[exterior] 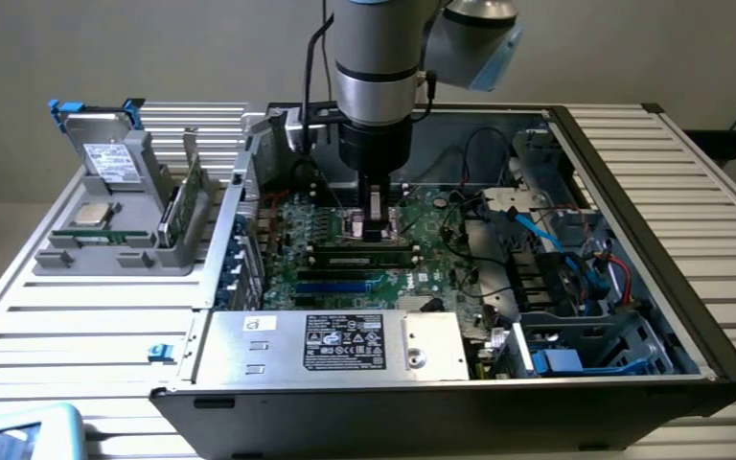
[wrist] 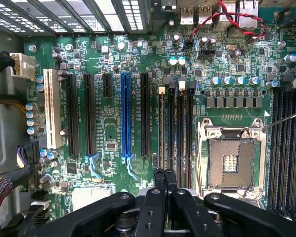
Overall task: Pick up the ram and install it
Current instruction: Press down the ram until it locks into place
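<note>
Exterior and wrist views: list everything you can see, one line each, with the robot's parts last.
ram: one, green, upright in the grey holder
grey holder: one, grey, on the table at the exterior view's left
table: one, white slats, under everything
computer case: one, black, open, centre
motherboard: one, green, inside the case
power supply: one, silver, at the case's near edge
blue slot: one, blue, between black slots
white slot: one, white, near the board's edge
processor socket: one, silver frame, beside the memory slots
memory slots: several, black, mid-board
arm: one, silver, reaching down into the case
claw: one, black, shut, over the memory slots
</note>
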Controlling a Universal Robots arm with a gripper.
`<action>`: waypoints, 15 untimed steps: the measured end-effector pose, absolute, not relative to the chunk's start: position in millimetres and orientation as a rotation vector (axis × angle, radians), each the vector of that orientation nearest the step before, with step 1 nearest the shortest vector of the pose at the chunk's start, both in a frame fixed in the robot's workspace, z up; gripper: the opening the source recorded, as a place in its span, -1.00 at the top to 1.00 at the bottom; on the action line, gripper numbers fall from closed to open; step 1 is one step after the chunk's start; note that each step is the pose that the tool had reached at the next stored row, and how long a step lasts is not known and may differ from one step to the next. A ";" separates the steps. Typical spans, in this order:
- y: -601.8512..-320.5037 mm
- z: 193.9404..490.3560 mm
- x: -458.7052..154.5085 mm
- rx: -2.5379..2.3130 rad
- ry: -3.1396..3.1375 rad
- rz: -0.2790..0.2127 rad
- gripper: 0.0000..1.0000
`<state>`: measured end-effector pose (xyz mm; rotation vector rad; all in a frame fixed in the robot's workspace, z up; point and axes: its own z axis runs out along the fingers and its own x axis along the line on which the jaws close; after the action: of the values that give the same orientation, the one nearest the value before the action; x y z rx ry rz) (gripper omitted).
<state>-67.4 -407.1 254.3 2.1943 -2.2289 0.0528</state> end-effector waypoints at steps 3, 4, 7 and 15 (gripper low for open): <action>-407.1 254.3 -67.4 2.194 -2.229 0.053 0.78; -407.1 254.3 -67.4 2.194 -2.230 0.053 0.78; -407.2 254.4 -67.4 2.169 -2.253 0.053 0.78; -407.1 254.3 -67.4 2.057 -2.354 0.052 0.78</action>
<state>-67.4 -407.1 254.3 2.0569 -2.3536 0.0516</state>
